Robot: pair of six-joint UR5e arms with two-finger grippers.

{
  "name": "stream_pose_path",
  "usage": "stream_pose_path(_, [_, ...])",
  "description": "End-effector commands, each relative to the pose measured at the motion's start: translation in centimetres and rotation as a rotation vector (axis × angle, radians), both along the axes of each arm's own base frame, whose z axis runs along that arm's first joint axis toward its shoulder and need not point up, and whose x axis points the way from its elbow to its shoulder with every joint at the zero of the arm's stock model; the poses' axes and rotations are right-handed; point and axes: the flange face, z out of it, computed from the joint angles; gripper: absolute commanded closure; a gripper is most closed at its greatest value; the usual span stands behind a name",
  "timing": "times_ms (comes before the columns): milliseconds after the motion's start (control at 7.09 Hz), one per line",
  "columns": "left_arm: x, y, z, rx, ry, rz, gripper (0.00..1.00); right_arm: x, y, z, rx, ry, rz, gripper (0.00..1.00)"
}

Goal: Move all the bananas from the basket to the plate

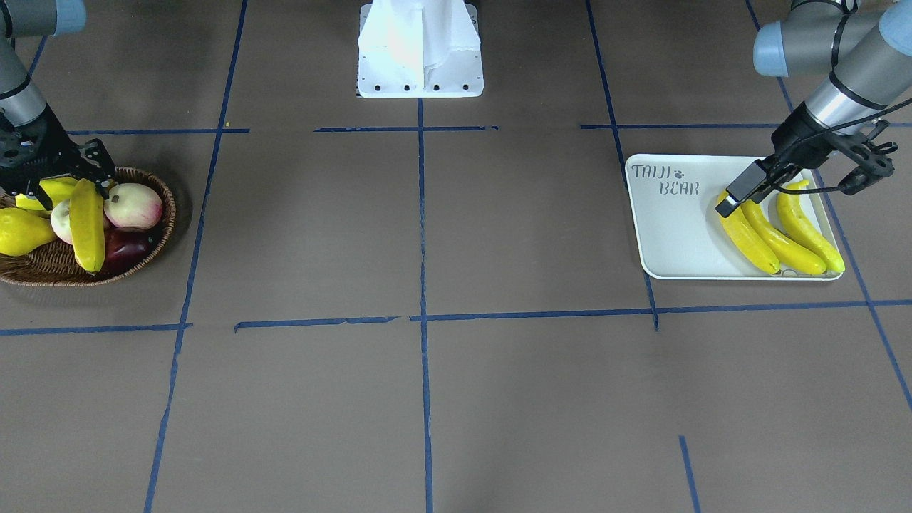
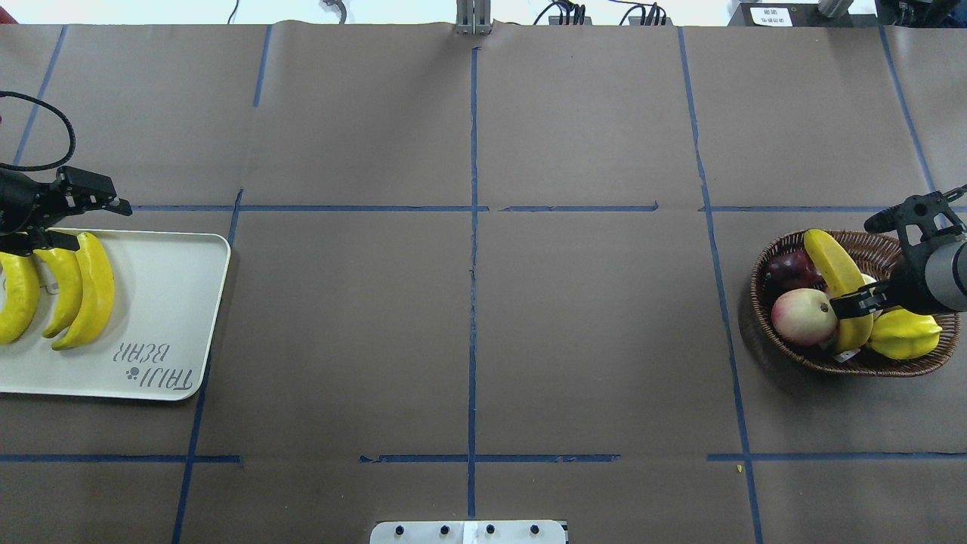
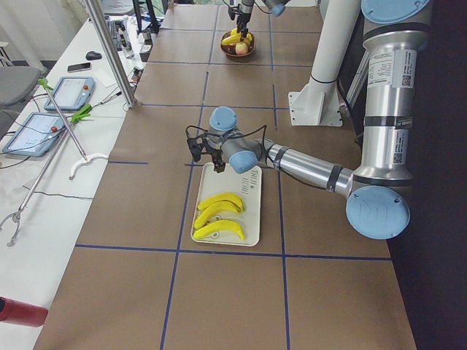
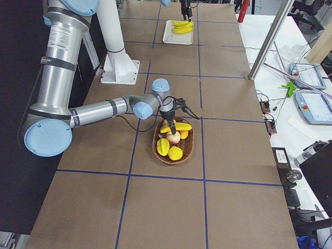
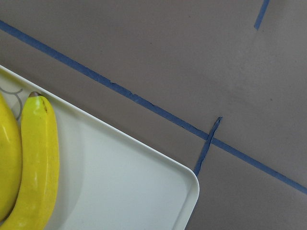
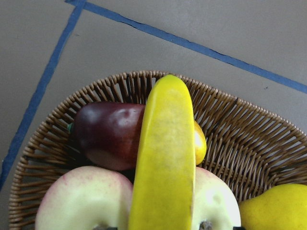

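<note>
Three bananas [image 1: 780, 242] lie side by side on the off-white "TAIJI BEAR" plate [image 1: 677, 235]. My left gripper [image 1: 791, 187] hovers over their stem ends, open and empty. A fourth banana [image 2: 838, 283] rests on top of the other fruit in the brown wicker basket [image 2: 763, 302]. My right gripper [image 2: 861, 264] is open and straddles the end of this banana nearest the robot, with one jaw on each side. In the right wrist view the banana [image 6: 165, 158] runs down the middle, with small gaps to the fingertips at the bottom edge.
The basket also holds a peach [image 2: 802, 316], a dark purple eggplant [image 2: 786, 264], a yellow pear [image 1: 21, 231] and a starfruit partly under my gripper. The robot's white base [image 1: 420, 50] stands at the middle of the table's robot side. Blue tape lines cross the brown table.
</note>
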Motion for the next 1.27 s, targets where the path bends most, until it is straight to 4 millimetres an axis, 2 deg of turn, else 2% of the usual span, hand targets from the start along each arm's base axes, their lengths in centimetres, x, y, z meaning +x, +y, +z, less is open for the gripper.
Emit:
stream_pose_path(0, [0.1, 0.0, 0.0, 0.0, -0.001, 0.0, 0.0, -0.2, 0.1, 0.4, -0.014, -0.004, -0.01, 0.33])
stream_pose_path(282, [0.3, 0.1, 0.1, -0.001, -0.002, 0.006, 0.0, -0.5, -0.2, -0.1, -0.012, -0.016, -0.013, 0.39])
stream_pose_path(423, [0.4, 0.1, 0.1, -0.001, -0.002, 0.008, 0.0, -0.5, -0.1, -0.1, -0.014, -0.016, -0.014, 0.47])
stream_pose_path(846, [1.0, 0.3, 0.0, 0.0, 0.0, 0.019, 0.0, -0.4, -0.1, -0.4, -0.01, -0.025, -0.016, 0.92])
stream_pose_path(987, [1.5, 0.5, -0.1, 0.001, 0.001, 0.03, 0.0, 0.9, -0.4, -1.8, -0.025, -0.074, -0.014, 0.92])
stream_pose_path(1128, [2.0, 0.5, -0.3, 0.002, 0.003, 0.037, 0.0, 3.9, -1.4, -2.8, -0.051, -0.132, 0.017, 0.94])
